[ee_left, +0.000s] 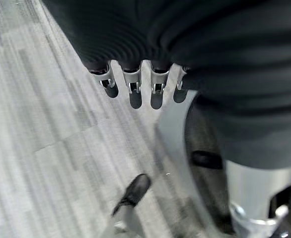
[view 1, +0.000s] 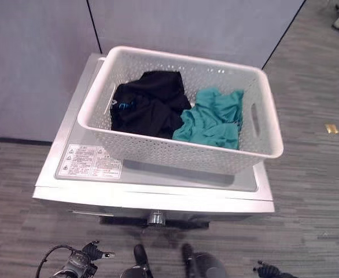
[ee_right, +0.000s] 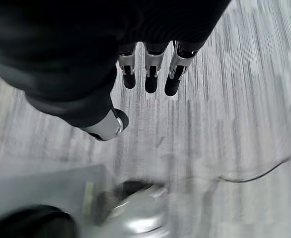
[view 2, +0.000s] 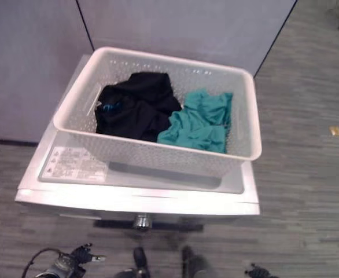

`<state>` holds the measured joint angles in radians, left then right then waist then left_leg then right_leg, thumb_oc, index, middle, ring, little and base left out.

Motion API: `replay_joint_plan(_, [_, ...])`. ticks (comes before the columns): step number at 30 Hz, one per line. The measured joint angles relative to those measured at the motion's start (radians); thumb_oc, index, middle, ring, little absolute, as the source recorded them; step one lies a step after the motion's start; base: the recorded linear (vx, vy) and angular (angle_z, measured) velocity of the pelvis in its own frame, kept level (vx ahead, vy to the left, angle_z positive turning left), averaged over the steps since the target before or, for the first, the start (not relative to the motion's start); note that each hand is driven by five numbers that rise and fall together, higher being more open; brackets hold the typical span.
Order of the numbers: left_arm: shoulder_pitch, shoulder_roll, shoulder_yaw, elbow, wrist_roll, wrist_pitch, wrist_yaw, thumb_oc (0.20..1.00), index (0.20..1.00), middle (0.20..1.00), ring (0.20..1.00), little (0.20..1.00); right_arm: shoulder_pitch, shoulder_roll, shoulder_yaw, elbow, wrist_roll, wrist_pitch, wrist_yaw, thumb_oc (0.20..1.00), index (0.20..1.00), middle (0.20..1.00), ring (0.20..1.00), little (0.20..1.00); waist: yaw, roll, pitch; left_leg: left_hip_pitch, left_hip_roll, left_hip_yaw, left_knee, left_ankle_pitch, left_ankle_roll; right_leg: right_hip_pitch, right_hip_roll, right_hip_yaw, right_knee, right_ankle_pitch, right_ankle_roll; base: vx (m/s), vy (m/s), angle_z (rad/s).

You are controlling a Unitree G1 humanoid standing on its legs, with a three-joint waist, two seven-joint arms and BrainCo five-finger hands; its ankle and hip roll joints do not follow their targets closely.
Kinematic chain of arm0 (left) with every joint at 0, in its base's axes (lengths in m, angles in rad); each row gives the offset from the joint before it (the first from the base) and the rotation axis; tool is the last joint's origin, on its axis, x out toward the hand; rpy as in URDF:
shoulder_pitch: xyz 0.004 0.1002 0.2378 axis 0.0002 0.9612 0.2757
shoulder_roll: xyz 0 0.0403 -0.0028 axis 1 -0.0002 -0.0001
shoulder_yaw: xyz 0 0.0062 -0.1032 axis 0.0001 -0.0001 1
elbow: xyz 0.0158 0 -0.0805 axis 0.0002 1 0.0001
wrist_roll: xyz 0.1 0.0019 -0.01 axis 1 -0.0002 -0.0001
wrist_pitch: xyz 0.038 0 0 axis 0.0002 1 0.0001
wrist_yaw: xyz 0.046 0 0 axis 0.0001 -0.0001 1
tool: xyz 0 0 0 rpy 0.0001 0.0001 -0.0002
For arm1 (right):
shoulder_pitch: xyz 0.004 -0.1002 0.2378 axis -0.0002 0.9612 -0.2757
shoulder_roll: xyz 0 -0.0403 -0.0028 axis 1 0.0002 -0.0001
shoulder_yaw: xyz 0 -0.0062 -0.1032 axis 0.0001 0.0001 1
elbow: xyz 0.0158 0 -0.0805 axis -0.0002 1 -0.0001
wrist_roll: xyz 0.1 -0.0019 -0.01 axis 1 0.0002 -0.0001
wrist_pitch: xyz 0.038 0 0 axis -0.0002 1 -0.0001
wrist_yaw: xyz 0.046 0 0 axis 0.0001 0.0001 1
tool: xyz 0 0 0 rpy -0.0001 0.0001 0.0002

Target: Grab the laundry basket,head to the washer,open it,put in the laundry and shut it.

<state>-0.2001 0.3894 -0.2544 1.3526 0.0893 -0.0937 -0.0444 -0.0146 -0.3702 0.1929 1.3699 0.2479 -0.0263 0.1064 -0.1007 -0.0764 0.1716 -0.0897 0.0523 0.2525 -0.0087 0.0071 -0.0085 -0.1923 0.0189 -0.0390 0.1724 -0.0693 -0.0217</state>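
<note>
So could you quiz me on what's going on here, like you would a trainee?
1. True or false: the white basket sits on top of the washer.
2. Which clothes lie in the basket? A) a black garment and a teal garment B) one red towel C) nothing
3. Fill in: the left hand and right hand hang over the ____, holding nothing.

Key: 1 true; 2 A; 3 floor.
</note>
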Motion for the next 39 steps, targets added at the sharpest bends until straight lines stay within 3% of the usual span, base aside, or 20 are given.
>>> replay_joint_plan(3, [0.011,-0.006,0.000,0.010,0.004,0.009,-0.001,1.000,1.000,1.000,1.000,1.000,-0.008,0.003,0.005,0.014,-0.033,-0.001,0.000,1.000,1.000,1.000,1.000,1.000,0.018,0.011,0.008,-0.066,0.037,0.001,0.194,-0.040,-0.051,0.089,0.016,-0.006,-0.118,0.053,-0.031,0.14,-0.110,0.11])
replay_joint_plan(4, [0.011,-0.011,0.001,0.005,0.005,0.010,-0.001,1.000,1.000,1.000,1.000,1.000,-0.005,-0.011,0.005,0.019,-0.047,0.000,-0.001,1.000,1.000,1.000,1.000,1.000,0.023,0.017,0.013,-0.142,0.058,-0.003,0.372,-0.042,-0.077,0.145,0.004,-0.028,-0.166,0.056,-0.049,0.08,-0.079,0.51])
replay_joint_plan(5, [0.000,-0.016,-0.003,0.004,0.006,0.010,0.000,1.000,1.000,1.000,1.000,1.000,-0.002,-0.023,0.005,0.026,-0.070,0.000,-0.003,1.000,1.000,1.000,1.000,1.000,0.011,0.015,0.019,-0.183,0.078,0.012,0.458,-0.041,-0.103,0.176,-0.007,-0.059,-0.201,0.073,-0.052,0.05,0.001,0.83])
replay_joint_plan(6, [-0.004,-0.024,-0.005,0.002,0.006,0.010,0.000,1.000,1.000,1.000,1.000,1.000,-0.006,-0.040,0.005,0.040,-0.082,0.000,-0.007,1.000,1.000,1.000,1.000,1.000,0.002,0.025,0.019,-0.213,0.107,0.073,0.487,-0.033,-0.119,0.204,-0.006,-0.088,-0.228,0.082,-0.058,0.07,0.064,0.67])
replay_joint_plan(8, [0.008,-0.036,-0.006,-0.007,0.007,0.009,0.000,1.000,1.000,1.000,1.000,1.000,-0.011,-0.072,0.005,0.035,-0.105,-0.001,-0.020,1.000,1.000,1.000,1.000,1.000,0.000,0.046,0.015,-0.227,0.135,0.082,0.384,-0.029,-0.123,0.220,0.005,-0.099,-0.247,0.078,-0.056,0.14,0.138,0.30])
replay_joint_plan(10, [0.011,-0.047,-0.007,0.004,0.011,0.011,-0.001,1.000,1.000,1.000,1.000,1.000,-0.037,-0.094,-0.002,0.027,-0.106,0.000,-0.022,1.000,1.000,1.000,1.000,1.000,0.005,0.060,0.018,-0.225,0.125,0.018,0.260,-0.001,-0.150,0.226,0.011,-0.082,-0.256,0.080,-0.056,0.12,0.144,-0.23])
replay_joint_plan(11, [0.024,-0.041,-0.008,0.009,0.019,0.010,0.000,1.000,1.000,1.000,1.000,1.000,-0.055,-0.095,-0.008,0.012,-0.105,0.000,-0.023,1.000,1.000,1.000,1.000,1.000,0.011,0.058,0.021,-0.222,0.120,-0.063,0.192,0.020,-0.149,0.226,0.017,-0.049,-0.253,0.080,-0.050,0.13,0.112,-0.63])
replay_joint_plan(15, [0.029,-0.034,-0.001,0.025,0.035,0.008,0.001,1.000,1.000,1.000,1.000,1.000,-0.105,-0.083,-0.005,0.015,-0.110,-0.014,-0.018,1.000,1.000,1.000,1.000,1.000,0.031,0.033,0.034,-0.128,0.127,-0.281,0.065,0.082,-0.157,0.227,0.015,0.034,-0.243,0.075,-0.032,0.15,0.171,-0.58])
replay_joint_plan(18, [0.042,-0.036,0.006,0.041,0.035,0.009,-0.001,1.000,1.000,1.000,1.000,1.000,-0.121,-0.085,-0.014,0.008,-0.121,-0.020,-0.018,1.000,1.000,1.000,1.000,1.000,0.030,0.036,0.040,-0.047,0.134,-0.304,0.038,0.084,-0.162,0.254,0.016,0.089,-0.248,0.068,-0.004,0.09,0.224,-0.61])
replay_joint_plan(20, [0.029,-0.037,0.004,0.042,0.035,0.010,0.000,1.000,1.000,1.000,1.000,1.000,-0.092,-0.085,-0.013,0.007,-0.126,-0.018,-0.017,1.000,1.000,1.000,1.000,1.000,0.019,0.044,0.043,-0.034,0.124,-0.295,0.037,0.036,-0.149,0.266,0.003,0.081,-0.248,0.058,0.011,0.08,0.341,0.01])
replay_joint_plan(21, [0.010,-0.035,-0.003,0.038,0.035,0.010,0.000,1.000,1.000,1.000,1.000,1.000,-0.072,-0.076,-0.021,0.012,-0.136,-0.016,-0.015,1.000,1.000,1.000,1.000,1.000,0.015,0.032,0.049,-0.034,0.090,-0.284,0.048,0.021,-0.130,0.262,-0.031,0.083,-0.244,0.061,0.025,0.09,0.529,0.12])
replay_joint_plan(22, [0.010,-0.041,-0.008,0.035,0.037,0.009,-0.001,1.000,1.000,1.000,1.000,1.000,-0.066,-0.075,-0.034,0.030,-0.147,-0.014,-0.016,1.000,1.000,1.000,1.000,1.000,0.016,0.036,0.050,-0.022,0.063,-0.265,0.039,0.019,-0.100,0.261,-0.057,0.093,-0.232,0.059,0.031,0.03,0.300,-0.02])
replay_joint_plan(26, [-0.003,-0.033,-0.038,0.011,0.038,0.008,0.006,1.000,1.000,1.000,1.000,1.000,-0.050,-0.063,-0.030,0.050,-0.149,-0.010,-0.018,1.000,1.000,1.000,1.000,1.000,0.014,0.050,0.054,-0.035,-0.005,-0.215,0.043,0.003,-0.049,0.199,-0.125,0.129,-0.189,0.079,0.055,-0.08,0.283,-0.24])
replay_joint_plan(30, [-0.007,-0.033,-0.041,-0.002,0.038,0.005,0.032,1.000,1.000,1.000,1.000,1.000,-0.102,-0.031,0.011,0.042,-0.165,-0.008,-0.019,1.000,1.000,1.000,1.000,1.000,0.034,0.053,0.055,-0.112,-0.023,-0.134,0.032,0.026,0.003,0.087,-0.155,0.188,-0.209,0.145,0.107,-0.08,0.079,-0.55])
replay_joint_plan(33, [-0.011,-0.039,-0.042,-0.003,0.038,0.002,0.038,1.000,1.000,1.000,1.000,1.000,-0.141,0.006,0.057,0.015,-0.165,-0.010,-0.019,1.000,1.000,1.000,1.000,1.000,0.037,0.043,0.066,-0.123,-0.015,-0.083,0.034,0.015,0.028,0.065,-0.145,0.166,-0.229,0.202,0.096,-0.09,0.072,-0.57])
replay_joint_plan(34, [-0.014,-0.043,-0.043,-0.006,0.039,0.001,0.038,1.000,1.000,1.000,1.000,1.000,-0.141,0.009,0.062,0.014,-0.166,-0.011,-0.018,1.000,1.000,1.000,1.000,1.000,0.044,0.048,0.067,-0.123,-0.007,-0.078,0.032,0.012,0.033,0.067,-0.137,0.156,-0.226,0.209,0.087,-0.04,0.006,-0.18])
replay_joint_plan(35, [-0.014,-0.050,-0.045,-0.020,0.039,-0.001,0.038,1.000,1.000,1.000,1.000,1.000,-0.130,0.009,0.093,0.015,-0.172,-0.012,-0.018,1.000,1.000,1.000,1.000,1.000,0.055,0.068,0.063,-0.109,0.017,-0.086,0.020,0.018,0.043,0.065,-0.114,0.134,-0.170,0.132,0.081,-0.03,-0.076,0.03])
replay_joint_plan(36, [-0.012,-0.051,-0.045,-0.027,0.039,-0.007,0.037,1.000,1.000,1.000,1.000,1.000,-0.116,0.010,0.105,0.005,-0.186,-0.013,-0.017,1.000,1.000,1.000,1.000,1.000,0.063,0.068,0.050,-0.100,0.024,-0.088,0.011,0.030,0.033,0.074,-0.104,0.116,-0.162,0.115,0.077,-0.02,-0.096,0.01])
replay_joint_plan(38, [0.009,-0.021,-0.036,-0.033,0.036,-0.010,0.039,1.000,1.000,1.000,1.000,1.000,-0.095,0.011,0.122,0.002,-0.188,-0.015,-0.019,1.000,1.000,1.000,1.000,1.000,0.090,0.013,0.017,-0.104,0.000,-0.084,0.010,0.043,0.015,0.122,-0.139,0.079,-0.233,0.134,0.100,0.00,-0.088,0.05])
replay_joint_plan(39, [0.006,-0.019,-0.031,-0.021,0.034,-0.003,0.040,1.000,1.000,1.000,1.000,1.000,-0.103,0.007,0.122,0.001,-0.189,-0.017,-0.021,1.000,1.000,1.000,1.000,1.000,0.088,0.005,0.018,-0.104,-0.004,-0.088,0.008,0.047,0.010,0.135,-0.142,0.082,-0.257,0.138,0.106,-0.01,-0.083,0.21])
